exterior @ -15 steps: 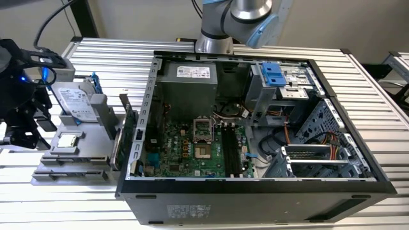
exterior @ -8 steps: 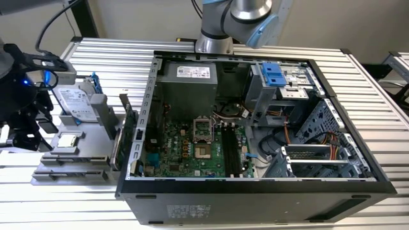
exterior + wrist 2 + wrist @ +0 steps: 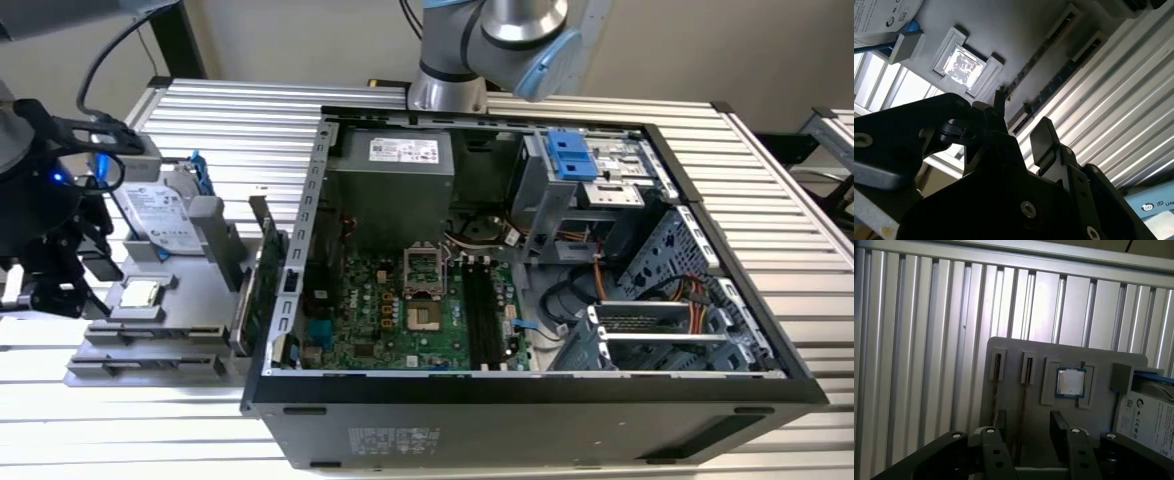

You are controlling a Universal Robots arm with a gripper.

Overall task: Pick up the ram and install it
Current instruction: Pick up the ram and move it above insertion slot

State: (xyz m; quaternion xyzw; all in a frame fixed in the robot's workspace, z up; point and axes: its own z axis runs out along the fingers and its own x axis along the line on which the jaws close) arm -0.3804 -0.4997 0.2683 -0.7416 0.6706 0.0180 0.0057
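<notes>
Two ram sticks stand on edge in the slots of a grey holder (image 3: 1014, 352) beside the open computer case (image 3: 534, 395). In the exterior view one ram (image 3: 270, 262) sits low at the front of the holder. In the first wrist view the ram (image 3: 1024, 390) appears as a thin edge-on line. My gripper (image 3: 1029, 425) hangs above the holder, open, with nothing between its fingers and the ram edge lying between them in the picture. It also shows in the second wrist view (image 3: 1021, 120) and at the exterior view's left (image 3: 54, 290).
The holder also carries a square processor chip (image 3: 1070, 382) and a hard drive (image 3: 160, 215). Inside the case lie the green motherboard (image 3: 387, 310) and its long black slots (image 3: 483, 315). Ribbed aluminium table (image 3: 240, 120) surrounds everything. The arm's base (image 3: 447, 90) stands behind the case.
</notes>
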